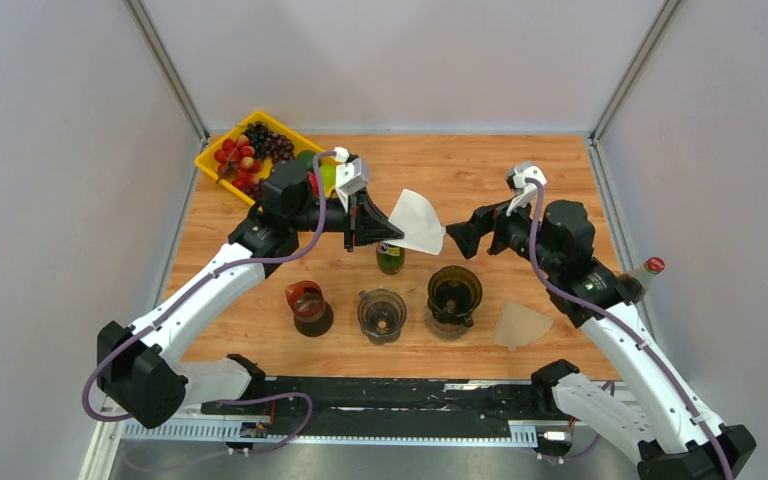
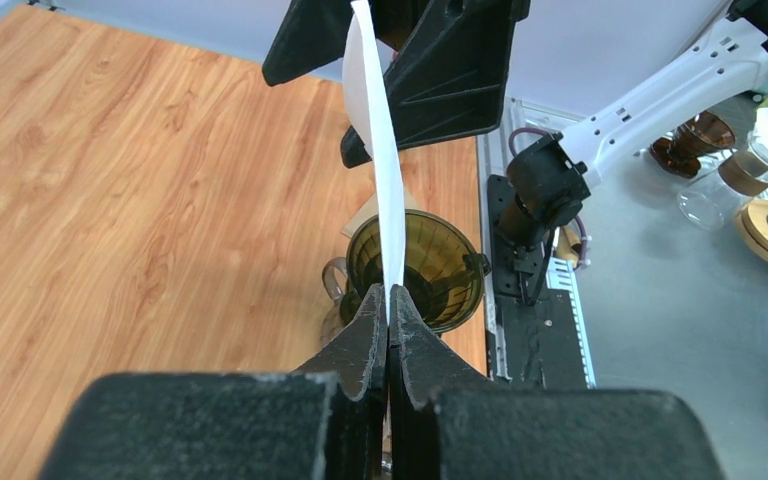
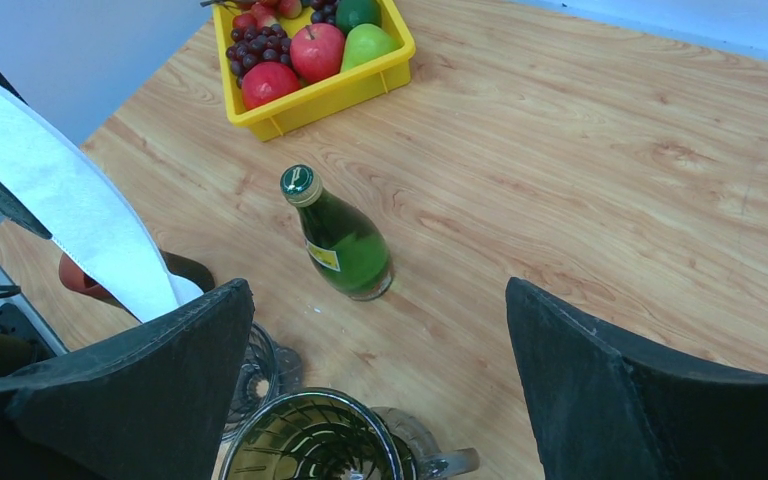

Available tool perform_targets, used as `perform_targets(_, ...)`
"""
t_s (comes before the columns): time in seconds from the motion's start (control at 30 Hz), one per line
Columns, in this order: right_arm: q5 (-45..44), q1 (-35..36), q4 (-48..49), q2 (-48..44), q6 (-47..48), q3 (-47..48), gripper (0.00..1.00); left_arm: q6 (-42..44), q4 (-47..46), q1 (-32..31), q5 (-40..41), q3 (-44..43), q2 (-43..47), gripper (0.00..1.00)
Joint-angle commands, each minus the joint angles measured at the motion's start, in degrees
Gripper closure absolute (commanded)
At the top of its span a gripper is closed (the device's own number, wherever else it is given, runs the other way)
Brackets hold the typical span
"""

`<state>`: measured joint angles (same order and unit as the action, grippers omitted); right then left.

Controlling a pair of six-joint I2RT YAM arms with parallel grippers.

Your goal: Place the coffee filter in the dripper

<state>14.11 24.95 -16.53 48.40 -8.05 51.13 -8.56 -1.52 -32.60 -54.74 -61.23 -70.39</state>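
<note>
One white coffee filter point(image 1: 418, 222) is held in the air above the wooden table point(image 1: 520, 180), not yet in any dripper. It is pinched at one edge by the pressed-together fingers of the left gripper point(image 2: 388, 305). The right gripper point(image 1: 457, 240) is found just beside the filter's free edge, with fingers spread wide and nothing held. A second filter point(image 1: 520, 325) is laid on the table. Two drippers are counted in a row with a red-and-dark vessel: one clear point(image 1: 381, 315), one dark olive point(image 1: 454, 295). One green bottle point(image 3: 340, 240) and one yellow fruit tray point(image 1: 205, 160) are seen behind.
</note>
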Motion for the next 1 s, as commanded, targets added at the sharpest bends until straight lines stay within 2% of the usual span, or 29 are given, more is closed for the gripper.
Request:
perform_targets(0.0,2.80,0.06,0.91,-0.09,-0.77,0.80,0.00,1.44,-2.21,-0.23,-1.48,-0.02,1.50,1.00)
perform_targets(0.43,1.90,0.02,0.77,-5.02,-1.69,-0.54,0.00,2.40,-0.98,-0.19,-1.18,0.04,1.48,1.00)
perform_targets(0.97,9.44,0.03,1.13,1.27,-1.57,1.73,0.00,2.29,-1.12,-0.18,-1.99,0.20,1.42,1.00)
